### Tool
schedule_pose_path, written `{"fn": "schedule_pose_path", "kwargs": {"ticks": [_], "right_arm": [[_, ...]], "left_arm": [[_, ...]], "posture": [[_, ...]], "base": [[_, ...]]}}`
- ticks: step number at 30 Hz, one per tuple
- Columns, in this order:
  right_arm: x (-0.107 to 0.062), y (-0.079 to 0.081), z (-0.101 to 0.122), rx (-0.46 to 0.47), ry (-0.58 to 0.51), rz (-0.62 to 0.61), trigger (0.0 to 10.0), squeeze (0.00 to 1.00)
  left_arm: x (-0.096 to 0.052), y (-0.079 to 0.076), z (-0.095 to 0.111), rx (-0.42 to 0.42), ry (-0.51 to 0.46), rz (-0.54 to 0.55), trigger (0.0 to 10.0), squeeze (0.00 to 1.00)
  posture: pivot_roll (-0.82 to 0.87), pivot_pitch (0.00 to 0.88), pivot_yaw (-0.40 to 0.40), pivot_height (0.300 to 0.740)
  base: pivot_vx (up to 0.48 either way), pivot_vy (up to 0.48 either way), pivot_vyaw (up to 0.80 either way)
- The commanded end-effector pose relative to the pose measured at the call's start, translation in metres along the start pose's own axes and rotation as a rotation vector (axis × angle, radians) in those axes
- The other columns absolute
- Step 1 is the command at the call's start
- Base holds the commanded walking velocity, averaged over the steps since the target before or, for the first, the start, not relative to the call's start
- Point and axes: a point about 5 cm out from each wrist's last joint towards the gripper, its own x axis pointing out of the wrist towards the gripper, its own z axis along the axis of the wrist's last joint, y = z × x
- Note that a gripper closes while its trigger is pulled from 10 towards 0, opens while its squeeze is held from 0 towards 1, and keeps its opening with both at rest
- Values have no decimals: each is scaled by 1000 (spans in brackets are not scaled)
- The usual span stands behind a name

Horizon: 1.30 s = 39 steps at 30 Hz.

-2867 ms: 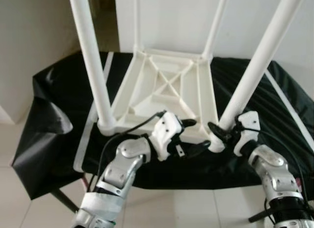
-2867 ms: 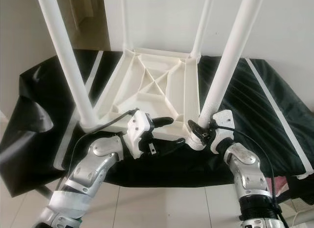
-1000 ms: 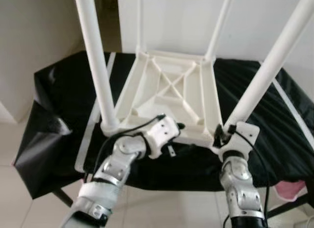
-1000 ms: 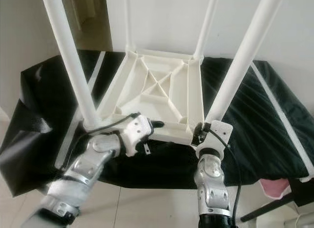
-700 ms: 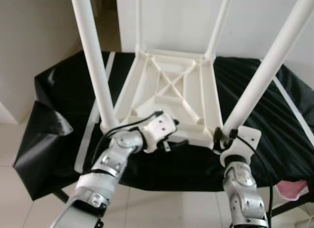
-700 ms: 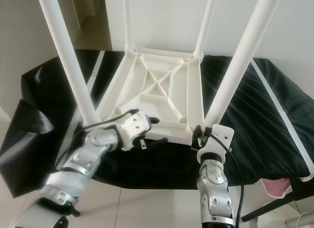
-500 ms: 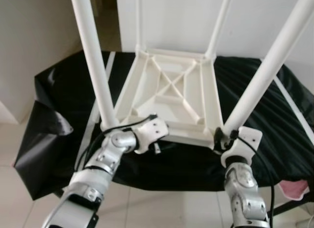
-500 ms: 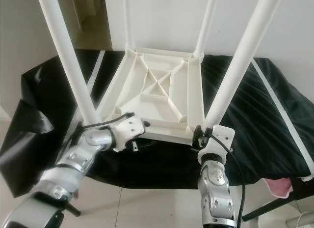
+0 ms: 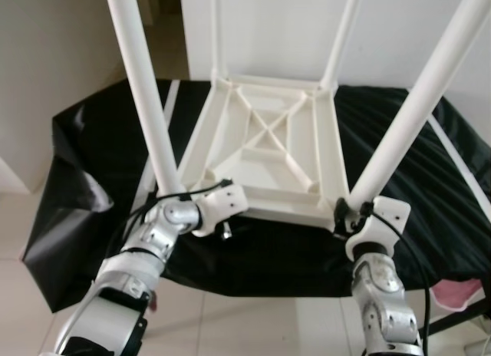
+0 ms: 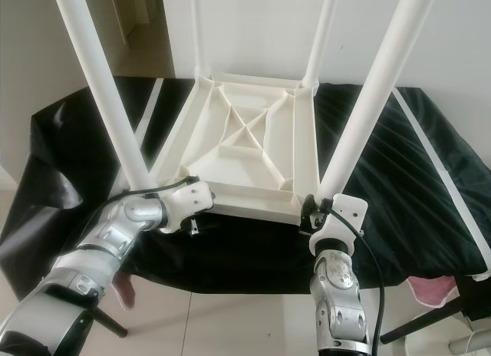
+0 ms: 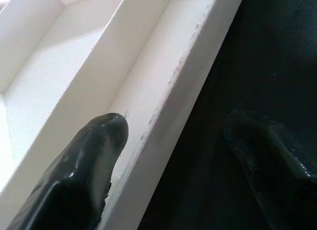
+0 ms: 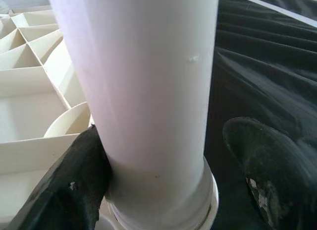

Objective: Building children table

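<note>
A white children's table (image 9: 261,153) lies upside down on a black cloth (image 9: 92,156), its legs pointing up. My left gripper (image 11: 173,126) is open and straddles the table's front rim (image 9: 284,206), close to the front left leg (image 9: 146,103). One finger (image 11: 94,150) rests inside the frame. The other finger (image 11: 267,150) hangs outside over the cloth. My right gripper (image 12: 163,131) is open around the base of the front right leg (image 9: 406,118). One of its fingers (image 12: 84,175) touches the leg, while the other finger (image 12: 267,165) stands apart from it.
The cloth drapes over a low stand and hangs down at the left. A white wall (image 9: 276,26) rises close behind the two rear legs. Pale floor tiles (image 9: 253,325) lie in front, and something pink (image 10: 433,291) sits at the lower right.
My left gripper has slid left along the front rim, from its middle towards the front left leg. The right gripper stays at the front right leg's base.
</note>
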Motion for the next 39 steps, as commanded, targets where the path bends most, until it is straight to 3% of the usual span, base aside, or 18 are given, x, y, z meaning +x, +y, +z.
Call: {"fn": "schedule_pose_path", "kwargs": {"ticks": [1, 2, 3, 4, 5, 7, 9, 12, 19, 26, 31, 39], "right_arm": [[5, 0, -3, 7, 31, 27, 10000, 0], [5, 0, -3, 7, 31, 27, 10000, 0], [10, 1, -2, -1, 37, 71, 10000, 0], [10, 1, -2, -1, 37, 71, 10000, 0], [15, 2, -1, -8, 39, 104, 10000, 0], [15, 2, -1, -8, 39, 104, 10000, 0], [24, 4, 3, -30, 39, 158, 10000, 0], [30, 7, 6, -45, 35, 203, 10000, 0], [39, 12, 7, -50, 32, 261, 10000, 0], [46, 18, 4, -63, 33, 315, 10000, 0], [50, 29, -2, -75, 51, 379, 10000, 0], [48, 37, -2, -78, 41, 439, 10000, 0]], "left_arm": [[-6, 7, -14, -47, 44, 267, 10000, 0], [-6, 7, -14, -47, 44, 267, 10000, 0], [-10, -3, -19, -76, 41, 172, 10000, 0], [-10, -3, -19, -76, 41, 172, 10000, 0], [-13, -10, -21, -87, 35, 105, 10000, 0], [-13, -10, -21, -87, 35, 105, 10000, 0], [-22, -25, -27, -108, 31, -24, 10000, 0], [-27, -30, -32, -146, 40, -70, 10000, 0], [-36, -34, -40, -226, 69, -86, 10000, 0], [-47, -39, -49, -196, 110, -57, 10000, 0], [-61, -36, -59, -208, 151, -32, 10000, 0], [-72, -32, -67, -215, 189, 6, 10000, 0]], "posture": [[-66, 14, 5, 740], [-66, 14, 5, 740], [-60, 15, 4, 740], [-60, 15, 4, 740], [-55, 15, 2, 740], [-55, 15, 2, 740], [-43, 16, -6, 740], [-38, 15, -11, 740], [-31, 18, -19, 740], [-27, 21, -20, 740], [-22, 24, -21, 740], [-14, 28, -24, 740]], "base": [[0, 0, 0], [0, 0, 0], [0, 0, 0], [0, 0, 0], [0, 0, 0], [0, 0, 0], [0, 0, 0], [0, 0, 0], [0, 0, 0], [0, 0, 0], [0, 0, 0], [0, 0, 0]]}}
